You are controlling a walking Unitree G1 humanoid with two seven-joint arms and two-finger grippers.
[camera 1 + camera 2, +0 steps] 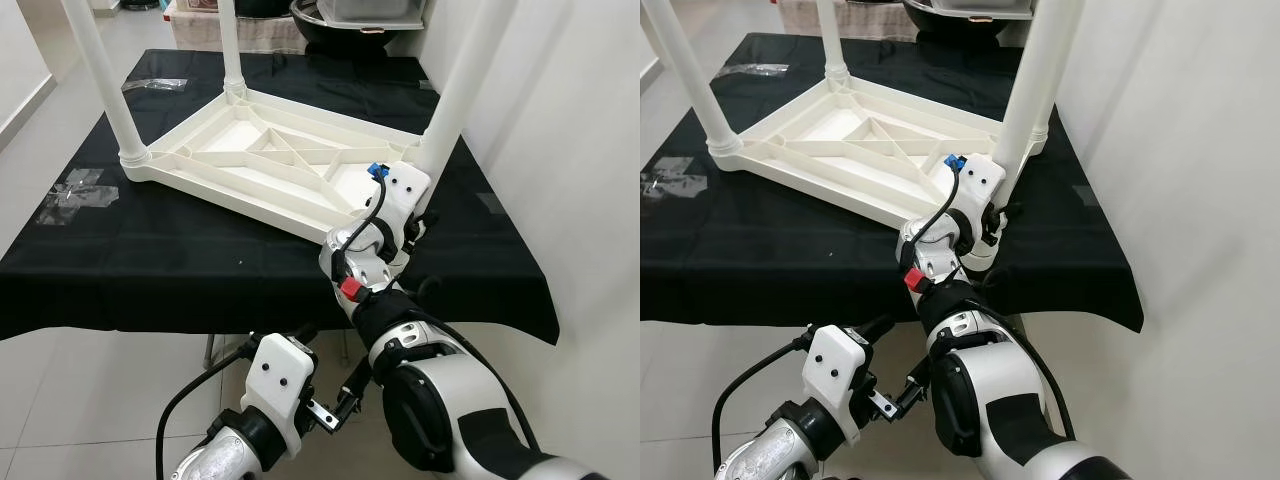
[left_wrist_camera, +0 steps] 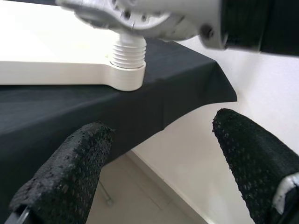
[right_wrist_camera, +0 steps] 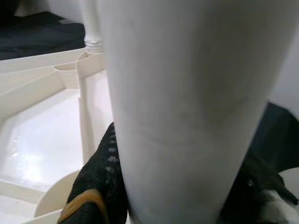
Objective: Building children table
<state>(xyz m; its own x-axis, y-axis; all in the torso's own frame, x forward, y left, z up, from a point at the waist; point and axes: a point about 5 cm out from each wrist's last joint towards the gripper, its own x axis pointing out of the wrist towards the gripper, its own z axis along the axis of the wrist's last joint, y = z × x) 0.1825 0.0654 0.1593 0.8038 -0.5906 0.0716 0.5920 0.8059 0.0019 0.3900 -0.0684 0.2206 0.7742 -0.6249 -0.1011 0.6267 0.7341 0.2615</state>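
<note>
Legs stand in all four corners of the upturned white tabletop [image 1: 270,160], which lies on a black-clothed surface [image 1: 150,250] in the middle of the head views: one leg at the left [image 1: 105,75], one at the back [image 1: 229,45], one at the near right [image 1: 462,85], and one behind that at the right. The right gripper [image 3: 177,196] is at that near-right leg, low down by its socket, with a black finger [image 3: 105,172] on either side of the white tube, pinching it. Judging by this, the build is well along, and the step in hand looks like seating or screwing this leg home.

In the left wrist view a ribbed thread [image 2: 127,51] shows above a corner socket at the surface's edge, so that leg seems not fully turned in, though part of the right arm covers what is above it. The fourth corner, at the right, lies partly behind the held leg in the head views, but a leg is fitted there.

The left gripper [image 2: 159,172] hangs below the surface's near edge, at the bottom of the head views, its fingers [image 2: 70,172] spread wide and holding nothing.

All four legs are cut off by the top of the frame. Clear plastic wrappers [image 1: 75,195] lie on the cloth at the left; what sits beyond the far edge is too cropped to name.
</note>
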